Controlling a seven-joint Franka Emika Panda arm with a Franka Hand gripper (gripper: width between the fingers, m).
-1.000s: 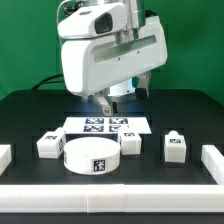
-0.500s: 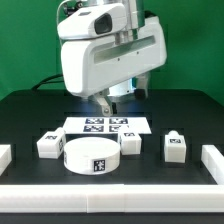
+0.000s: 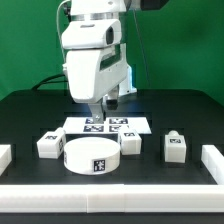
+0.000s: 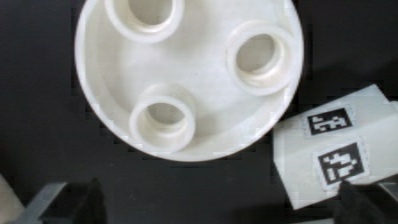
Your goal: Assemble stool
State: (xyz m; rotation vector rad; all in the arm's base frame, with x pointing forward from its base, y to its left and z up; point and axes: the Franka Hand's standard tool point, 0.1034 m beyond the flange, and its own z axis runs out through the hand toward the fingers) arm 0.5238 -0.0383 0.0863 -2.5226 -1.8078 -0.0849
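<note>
Status check: over the last half second the wrist has turned about its vertical axis, so in the exterior view the arm's housing shows a narrower face and sits further toward the exterior view's left. The gripper (image 3: 98, 110) hangs raised above the marker board (image 3: 106, 125) and touches nothing. In the wrist view the two fingers (image 4: 59, 203) stand wide apart at the frame's edge, with bare black table between them and no part held. The seat (image 3: 92, 157) rests flat on the table, forward of the fingertips and outside their gap, with its three sockets (image 4: 157, 118) facing up toward the camera. One leg lies just beside the seat, off to one finger's side. The first leg (image 3: 48, 146), second leg (image 3: 131, 142) and third leg (image 3: 175, 147) lie loose around the seat, well clear of the fingers, and none is inserted. I read the rotation as re-orientation of the jaws before a first pick. Assembly has not begun. I would next expect a descent onto the seat or a leg.
</note>
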